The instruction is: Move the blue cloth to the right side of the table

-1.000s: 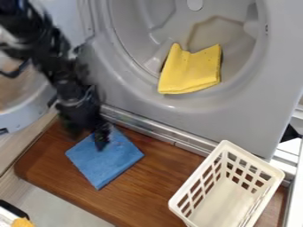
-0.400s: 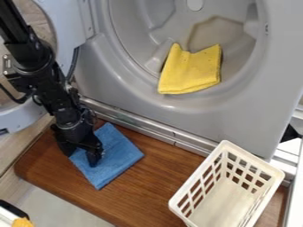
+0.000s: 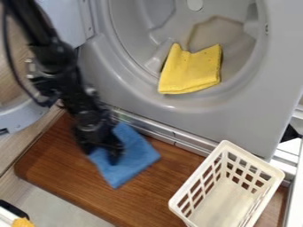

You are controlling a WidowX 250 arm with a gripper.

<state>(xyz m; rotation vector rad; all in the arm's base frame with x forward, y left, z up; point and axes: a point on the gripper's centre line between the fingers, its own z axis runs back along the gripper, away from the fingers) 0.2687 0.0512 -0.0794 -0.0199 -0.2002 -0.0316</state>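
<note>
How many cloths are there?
2 for sure: the square blue cloth under the black gripper, and the folded yellow cloth in the grey round hollow. The orange bit, bottom left, is unclear.

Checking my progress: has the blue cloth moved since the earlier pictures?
Yes. The blue cloth has shifted toward the white basket, across the wooden table, narrowing the gap between them.
</note>
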